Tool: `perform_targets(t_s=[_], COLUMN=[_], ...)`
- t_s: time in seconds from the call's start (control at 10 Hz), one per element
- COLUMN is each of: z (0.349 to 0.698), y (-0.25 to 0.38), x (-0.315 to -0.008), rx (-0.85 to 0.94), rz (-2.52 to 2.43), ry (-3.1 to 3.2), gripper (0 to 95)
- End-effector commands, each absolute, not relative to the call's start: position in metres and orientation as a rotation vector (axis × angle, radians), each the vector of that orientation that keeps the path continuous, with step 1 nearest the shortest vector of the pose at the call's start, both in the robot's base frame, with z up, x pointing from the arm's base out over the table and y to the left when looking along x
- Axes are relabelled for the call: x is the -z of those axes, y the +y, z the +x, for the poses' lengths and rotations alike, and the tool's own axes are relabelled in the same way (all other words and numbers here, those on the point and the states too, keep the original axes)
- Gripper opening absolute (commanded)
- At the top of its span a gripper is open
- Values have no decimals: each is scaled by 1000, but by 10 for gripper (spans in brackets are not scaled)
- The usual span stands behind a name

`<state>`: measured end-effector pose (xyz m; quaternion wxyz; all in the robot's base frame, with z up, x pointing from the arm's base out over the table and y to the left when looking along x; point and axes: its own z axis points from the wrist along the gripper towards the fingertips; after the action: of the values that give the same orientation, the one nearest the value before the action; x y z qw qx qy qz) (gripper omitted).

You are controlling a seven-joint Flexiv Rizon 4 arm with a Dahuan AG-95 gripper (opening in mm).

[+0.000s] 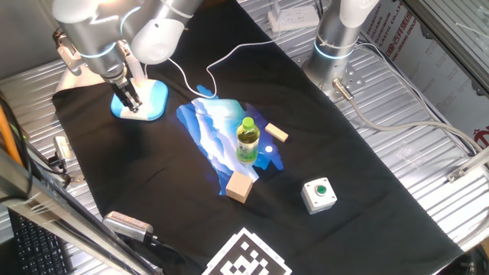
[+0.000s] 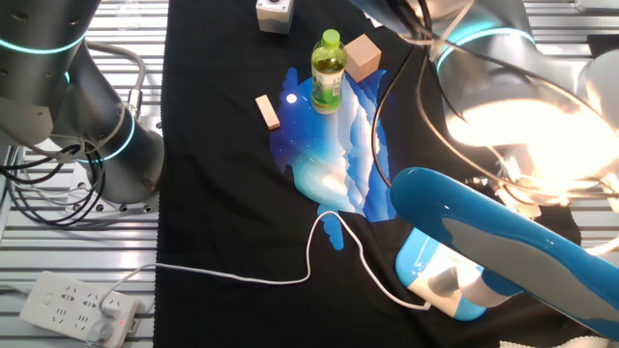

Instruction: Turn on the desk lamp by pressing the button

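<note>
The desk lamp's light-blue base (image 1: 155, 100) sits at the far left of the black cloth. My gripper (image 1: 127, 102) points down with its dark fingertips on the base's near-left part. I cannot make out a gap between the fingers. In the other fixed view the base (image 2: 424, 267) lies at the bottom right, and the lamp's curved neck (image 2: 484, 220) crosses in front and hides most of my gripper. A strong bright glare (image 2: 527, 116) falls on my arm above the lamp.
A green bottle (image 1: 247, 140) stands mid-cloth on a blue patterned patch (image 1: 210, 126), between two wooden blocks (image 1: 239, 186) (image 1: 276, 134). A white box with a green button (image 1: 318, 193) sits front right. A white cable (image 2: 319, 253) runs to a power strip (image 2: 77, 307). A second arm's base (image 1: 336, 38) stands behind.
</note>
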<state>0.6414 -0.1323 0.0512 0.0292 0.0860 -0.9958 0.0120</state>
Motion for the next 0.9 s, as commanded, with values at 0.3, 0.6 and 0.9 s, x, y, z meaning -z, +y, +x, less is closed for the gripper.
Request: perform_targets(t_s=[0.3, 0.6, 0.9], z=[632, 611, 595], y=[-96, -75, -62], x=[-71, -82, -88], rx=[-49, -51, -37], rz=[186, 157, 171], ry=[-3099, -3100, -3096], gripper=[0, 0, 0])
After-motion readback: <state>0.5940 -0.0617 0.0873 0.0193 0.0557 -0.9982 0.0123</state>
